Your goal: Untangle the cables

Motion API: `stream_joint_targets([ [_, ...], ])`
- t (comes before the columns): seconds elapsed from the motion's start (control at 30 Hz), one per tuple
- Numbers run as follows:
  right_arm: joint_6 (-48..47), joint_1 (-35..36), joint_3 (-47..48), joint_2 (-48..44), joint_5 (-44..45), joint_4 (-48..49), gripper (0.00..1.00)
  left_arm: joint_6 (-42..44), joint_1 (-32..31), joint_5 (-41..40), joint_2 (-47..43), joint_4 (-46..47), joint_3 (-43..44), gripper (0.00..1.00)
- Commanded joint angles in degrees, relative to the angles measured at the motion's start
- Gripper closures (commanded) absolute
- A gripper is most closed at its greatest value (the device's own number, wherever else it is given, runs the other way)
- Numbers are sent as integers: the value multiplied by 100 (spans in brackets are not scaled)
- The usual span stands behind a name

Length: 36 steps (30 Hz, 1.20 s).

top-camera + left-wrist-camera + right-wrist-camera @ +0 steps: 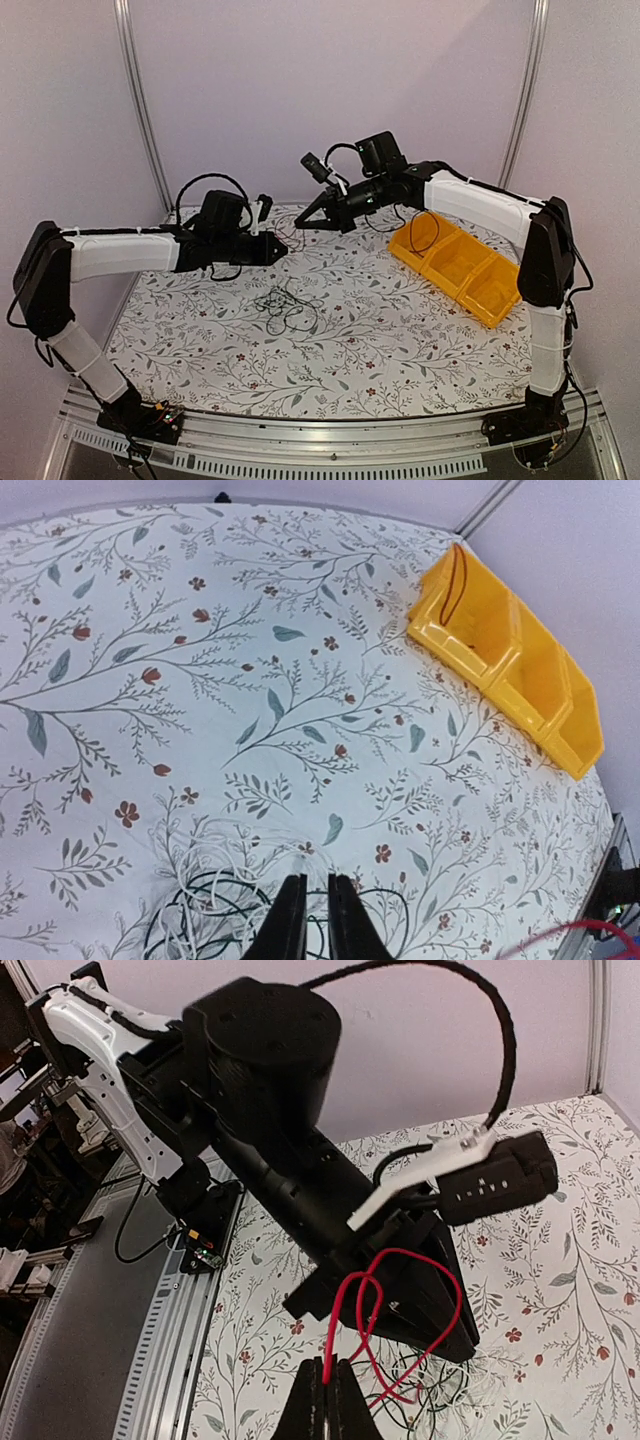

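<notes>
Floral tablecloth (400, 340) bears cables (285, 305); right gripper (325, 1368) pinches red strand (335, 1325), left gripper (315, 882) nearly closed.

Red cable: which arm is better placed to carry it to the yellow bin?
Right, probably. The right gripper is shut on the red cable, and the yellow bin sits on its side. The left gripper hangs over the clump.

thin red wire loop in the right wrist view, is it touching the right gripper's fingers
Touching. The right wrist view shows the thin red wire running down into the shut fingers of the right gripper, pinched between them.
</notes>
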Motion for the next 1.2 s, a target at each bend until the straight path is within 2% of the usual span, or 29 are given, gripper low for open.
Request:
stream_joint_targets([
  [0.0,-192,16,150,-577,-236,-25,100,-398,91,-688,622,769,-482,94],
  [0.17,-401,19,165,-881,-148,-163,100,-450,94,-754,788,747,-973,94],
  [0.3,-518,21,-10,-1048,30,-237,100,-444,97,-647,269,730,-1287,89],
  [0.6,-676,11,-146,-1072,318,-310,100,-390,95,-541,-1716,432,-1538,63],
  [0.7,-679,11,-162,-1037,471,-310,100,-311,95,-128,-2171,494,-1440,51],
  [0.8,-658,12,-158,-1004,580,-281,100,-168,93,703,-2376,783,-1332,38],
  [0.93,-577,12,-117,-943,632,-216,100,-92,94,1545,-2083,751,-852,37],
  [1.17,-548,12,-124,-892,690,-204,100,-260,103,1512,-1578,859,-412,45],
])
